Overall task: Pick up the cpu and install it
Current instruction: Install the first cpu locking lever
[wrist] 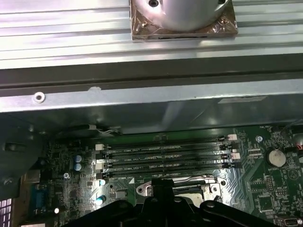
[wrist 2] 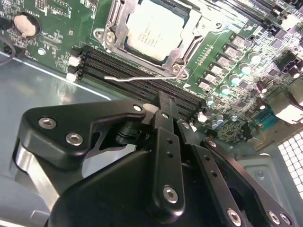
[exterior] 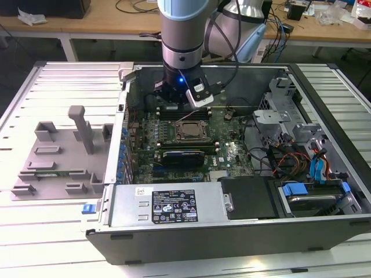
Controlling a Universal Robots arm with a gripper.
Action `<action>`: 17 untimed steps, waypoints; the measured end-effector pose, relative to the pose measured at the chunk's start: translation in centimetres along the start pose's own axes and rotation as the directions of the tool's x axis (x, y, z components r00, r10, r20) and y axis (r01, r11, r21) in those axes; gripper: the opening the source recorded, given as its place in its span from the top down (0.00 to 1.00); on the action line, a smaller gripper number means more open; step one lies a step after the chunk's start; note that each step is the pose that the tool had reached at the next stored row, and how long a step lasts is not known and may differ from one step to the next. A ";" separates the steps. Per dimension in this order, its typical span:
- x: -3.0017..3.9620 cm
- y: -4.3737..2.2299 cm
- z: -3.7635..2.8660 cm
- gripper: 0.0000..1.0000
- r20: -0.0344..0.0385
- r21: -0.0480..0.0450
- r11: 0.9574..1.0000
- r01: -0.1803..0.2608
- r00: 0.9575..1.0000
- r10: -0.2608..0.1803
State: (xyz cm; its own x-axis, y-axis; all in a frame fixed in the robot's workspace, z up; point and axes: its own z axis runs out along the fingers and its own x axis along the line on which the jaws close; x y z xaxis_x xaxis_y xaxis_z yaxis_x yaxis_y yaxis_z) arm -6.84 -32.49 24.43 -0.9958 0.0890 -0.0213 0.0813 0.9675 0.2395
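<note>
One cpu [wrist 2: 152, 29] sits in the socket [wrist 2: 191, 49], upper middle of frame, lever [wrist 2: 137, 78] unlatched. Pincer [wrist 2: 163, 101] hangs below, shut on nothing. Any bump could unseat it.

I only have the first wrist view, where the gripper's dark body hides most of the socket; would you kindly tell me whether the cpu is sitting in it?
Observer: Yes. In the second wrist view the cpu lies inside the socket frame, pale top up.
Operator: Thank you. Is the socket's lever visible?
Observer: A thin wire lever runs along the frame's edge, next to the memory slots.
Operator: And where is the arm over the case?
Observer: In the exterior view the arm stands above the memory slots, between the socket frame and a wall of the case.
</note>
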 end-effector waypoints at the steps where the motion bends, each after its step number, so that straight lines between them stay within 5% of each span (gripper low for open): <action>1: 0.00 -0.02 0.09 0.89 0.001 0.001 1.000 -0.006 1.000 0.006; 7: -0.20 -0.23 1.01 0.89 0.028 0.005 0.994 -0.111 0.993 0.111; 11: -0.93 -0.21 1.31 0.89 0.032 0.004 0.992 -0.129 0.991 0.128; 17: -1.00 0.32 1.82 0.89 0.035 0.004 0.990 -0.140 0.989 0.140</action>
State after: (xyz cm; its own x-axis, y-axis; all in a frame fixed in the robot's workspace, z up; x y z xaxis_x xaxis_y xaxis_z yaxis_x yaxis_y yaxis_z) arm -5.75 -31.83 22.76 -0.9725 0.2321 -0.0217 0.2206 0.9464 0.2360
